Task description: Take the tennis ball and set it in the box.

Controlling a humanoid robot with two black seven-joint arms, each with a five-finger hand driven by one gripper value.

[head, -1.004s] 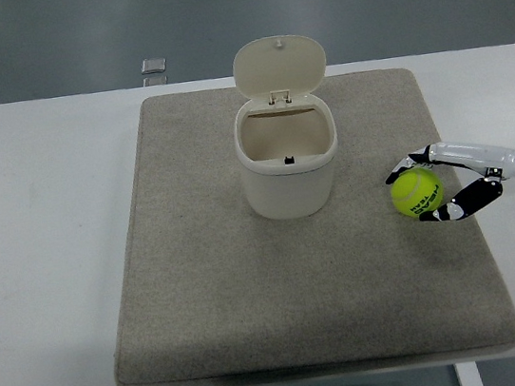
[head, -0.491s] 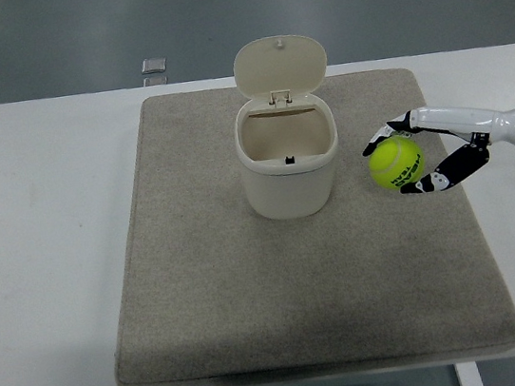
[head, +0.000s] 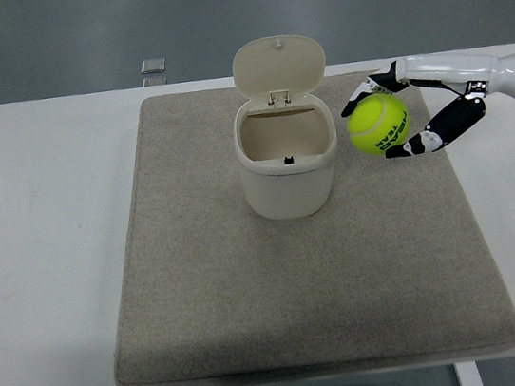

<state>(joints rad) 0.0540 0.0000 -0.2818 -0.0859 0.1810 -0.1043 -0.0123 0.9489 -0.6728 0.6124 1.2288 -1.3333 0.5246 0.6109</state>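
Observation:
A yellow-green tennis ball (head: 377, 122) is held in my right hand (head: 398, 114), which comes in from the right edge and is raised above the mat. The fingers curl around the ball from above and below. The box is a cream bin (head: 289, 165) with its lid (head: 279, 66) flipped open and upright at the back; it stands near the middle of the mat and looks empty. The ball is just to the right of the bin's open top, about level with its rim. The left arm is out of view.
A grey-beige mat (head: 204, 287) covers most of the white table (head: 42, 233). A small silvery object (head: 153, 66) lies at the table's far edge, behind the mat's left corner.
My right hand has lifted the ball off the mat and carried it up and to the left, from the mat's right side to beside the bin's opening.

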